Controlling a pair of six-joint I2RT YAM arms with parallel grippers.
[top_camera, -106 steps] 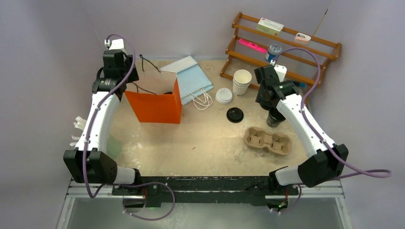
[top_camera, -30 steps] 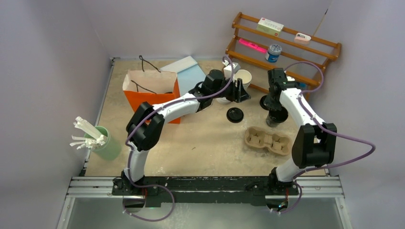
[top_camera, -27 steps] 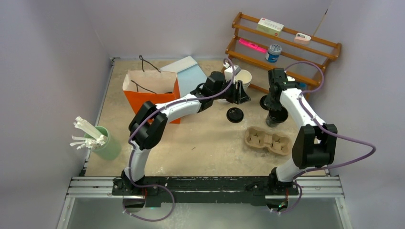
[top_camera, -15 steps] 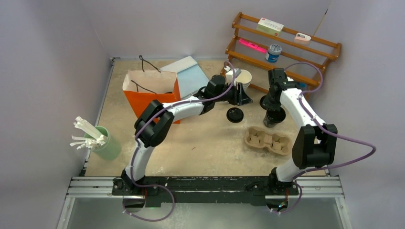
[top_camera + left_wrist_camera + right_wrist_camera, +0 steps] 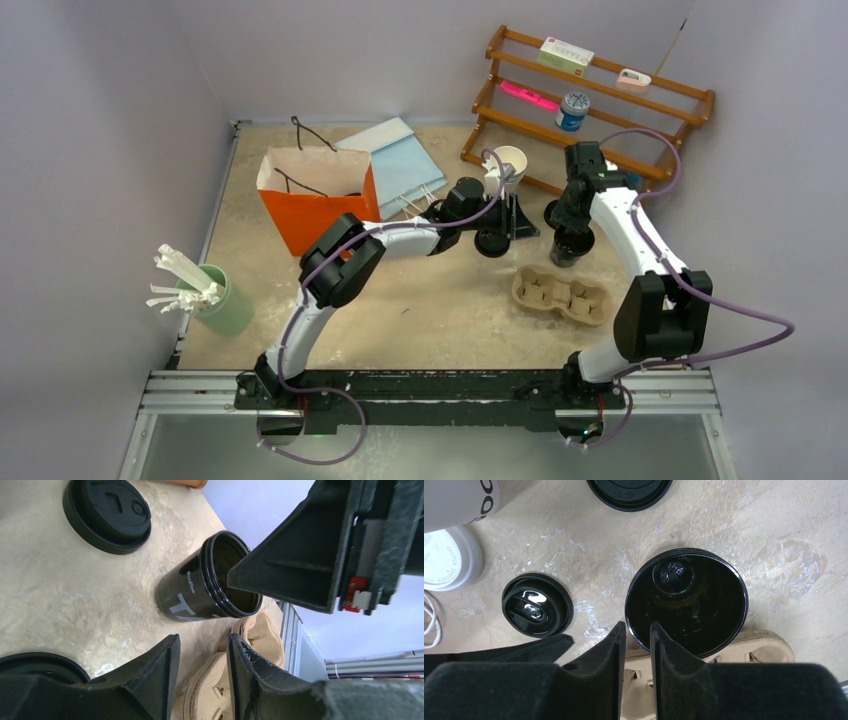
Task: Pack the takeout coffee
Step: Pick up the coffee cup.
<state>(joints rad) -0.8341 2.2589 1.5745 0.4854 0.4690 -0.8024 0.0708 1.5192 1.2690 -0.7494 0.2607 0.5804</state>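
A black cup [image 5: 563,252] with white print stands by the pulp carrier [image 5: 560,292]. It also shows in the left wrist view [image 5: 192,592] and from above in the right wrist view [image 5: 686,600]. My right gripper [image 5: 566,230] [image 5: 637,627] is part open at its rim, one finger inside the mouth. My left gripper [image 5: 525,228] [image 5: 202,640] is open and empty, low over a black lid [image 5: 490,246] just left of the cup. That lid lies upside down in the right wrist view [image 5: 537,605]. A second black lid [image 5: 551,212] [image 5: 107,515] [image 5: 629,490] lies behind the cup.
A stack of white cups [image 5: 508,162] and a white lid [image 5: 449,560] lie behind my left gripper. An orange bag [image 5: 320,210] stands open at left, with blue bags [image 5: 395,155] behind it. A wooden rack [image 5: 600,95] is at the back right and a green cup of stirrers [image 5: 225,305] at far left.
My left arm has swung from the orange bag across to the right, past the white cups, and now sits over the black lid. My right gripper has stayed at the black cup, shifting slightly toward the front.
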